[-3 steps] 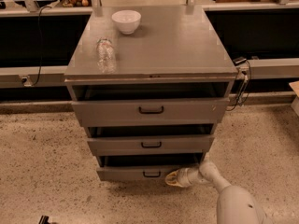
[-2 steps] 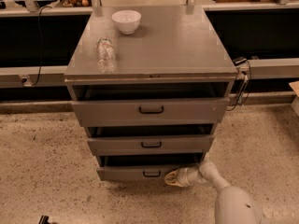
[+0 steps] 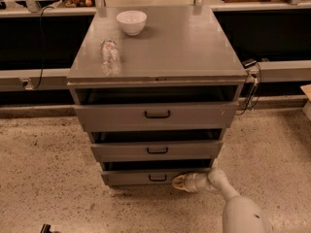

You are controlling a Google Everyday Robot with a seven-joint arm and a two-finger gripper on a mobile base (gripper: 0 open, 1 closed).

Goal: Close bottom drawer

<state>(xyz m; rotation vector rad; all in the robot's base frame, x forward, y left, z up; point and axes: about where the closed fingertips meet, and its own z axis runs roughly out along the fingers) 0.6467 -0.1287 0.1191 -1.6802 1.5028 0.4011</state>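
**A:** Camera view: hand (image 3: 181, 182) is low by the floor, at the right end of the bottom drawer (image 3: 131, 177) front. Touching it or just short, I can't say.

**B:** Hand open or closed?

**A:** Closed.

**B:** Drawer relative to the hand?

**A:** The front panel is dead ahead of the hand tip and runs off to its left. The small black handle (image 3: 157, 177) is just left of the tip. The drawer is partly out, with a dark gap above the front. Two wider drawers stack above the hand.

**B:** How will it handle?

**A:** My read: rigid sheet metal on slides, probably light. No grip needed, so I'd push flat on the front. I'd go nearer the handle, since an off-centre push may rack it. The face looks smooth, so the tip could skid.
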